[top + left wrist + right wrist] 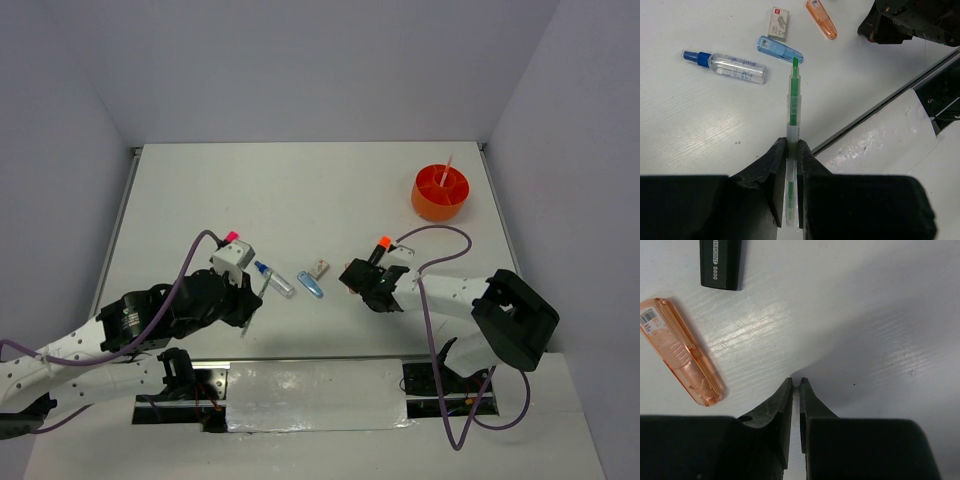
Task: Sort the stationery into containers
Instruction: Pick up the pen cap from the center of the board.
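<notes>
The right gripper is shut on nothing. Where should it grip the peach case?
Grip the peach case at mid-length, across its narrow width, from above: it lies flat, long and slim, with bare table on both long sides.

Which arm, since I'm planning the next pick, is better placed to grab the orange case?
Right. The right gripper is shut on nothing, with the orange case lying just beside it. The left gripper is clamped on a green pen.

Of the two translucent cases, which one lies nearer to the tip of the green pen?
The blue case: the tip of the green pen sits right at its end, while the orange case lies clearly farther off.
</notes>
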